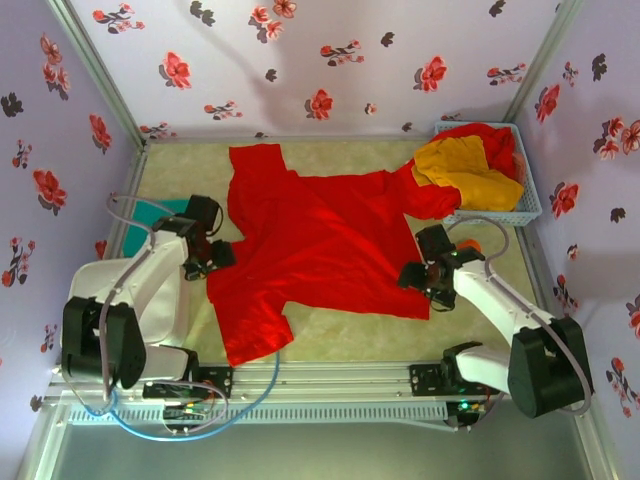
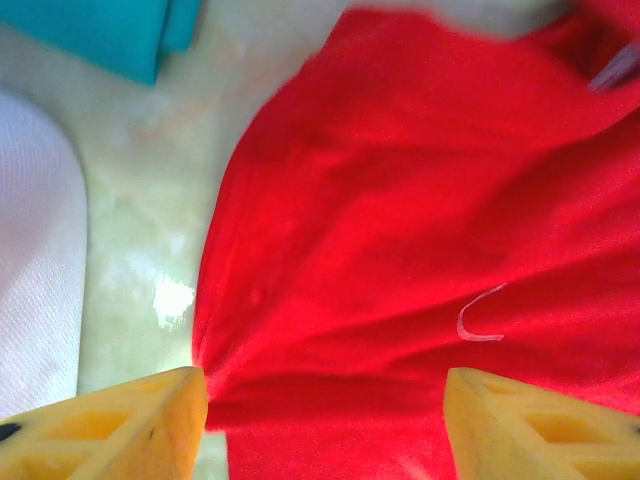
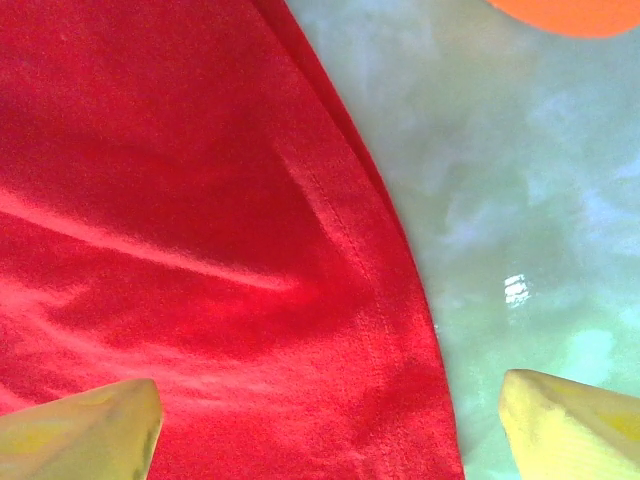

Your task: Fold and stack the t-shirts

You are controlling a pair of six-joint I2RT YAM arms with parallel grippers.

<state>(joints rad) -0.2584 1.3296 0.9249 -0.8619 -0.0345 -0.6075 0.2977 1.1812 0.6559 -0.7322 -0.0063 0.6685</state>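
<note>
Two arms square up to a red t-shirt (image 1: 320,240) lying spread, front up and rumpled, across the middle of the table (image 1: 350,335). Its collar end points toward the left and one sleeve is flung out near the front edge. The left gripper (image 1: 212,258) hangs at the shirt's left edge and the right gripper (image 1: 418,278) at its right hem. Both have their jaws parted and nothing between them. Seen from the wrists, each pair of yellow fingers straddles the cloth's border, red on one side and bare tabletop on the other.

The first fold looks about to begin but has not started. By my reckoning, the next move is for both grippers to drop onto the edges, pinch a single layer and carry it over together. The wrinkles fanning out near the left gripper (image 2: 322,380) suggest the cloth will want smoothing as well.

More work waits. A mustard-yellow shirt (image 1: 465,165) and a second red shirt (image 1: 495,135) are heaped in the basket (image 1: 530,205) at the far right, with red cloth spilling over its rim onto the spread shirt — a likely snag. A teal shirt (image 1: 160,210) lies beside the left arm, and a small orange object (image 3: 570,10) — what it is I cannot tell — sits near the right gripper (image 3: 328,385).
</note>
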